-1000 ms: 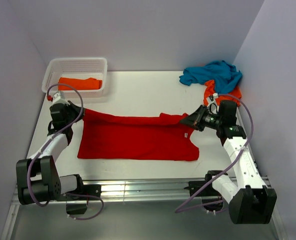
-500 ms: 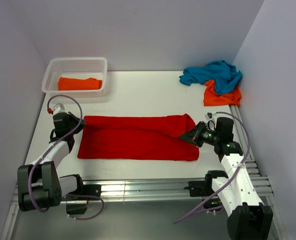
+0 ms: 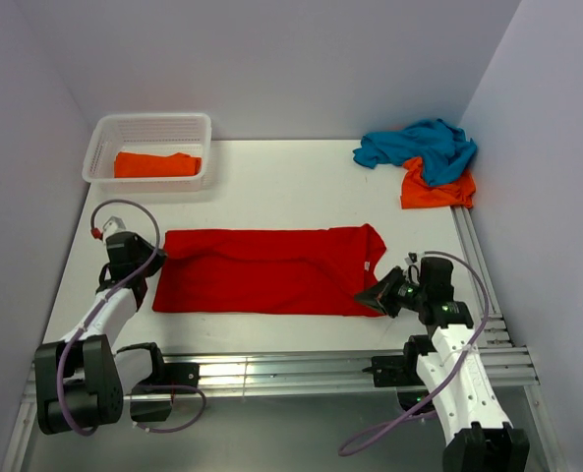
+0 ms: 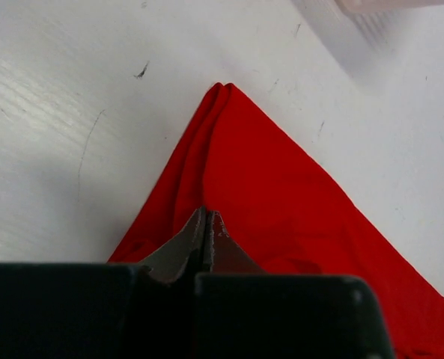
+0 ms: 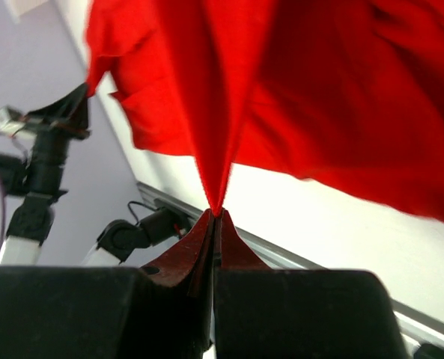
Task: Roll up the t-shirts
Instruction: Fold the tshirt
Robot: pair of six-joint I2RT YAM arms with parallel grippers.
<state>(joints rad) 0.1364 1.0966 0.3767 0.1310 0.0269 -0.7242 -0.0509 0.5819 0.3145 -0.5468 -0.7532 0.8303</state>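
Red t-shirt (image 3: 271,270) in hand: holding it as a long folded band across the near half of the table (image 3: 271,187). Risking a skewed, bunched fold by pulling unevenly or lifting 1 end too high, cloth tenting at the right. Clamping fully shut with left gripper (image 4: 207,221) and right gripper (image 5: 216,213), each pinching 1 end.

You have the bright red cotton t-shirt (image 3: 271,270) folded into a long flat band across the near middle of the worktop (image 3: 271,192). The folded orange t-shirt (image 3: 156,164) lies in the white lattice basket (image 3: 153,126) at far left. The teal blue t-shirt (image 3: 419,143) sits crumpled over the second orange t-shirt (image 3: 437,190) at far right.
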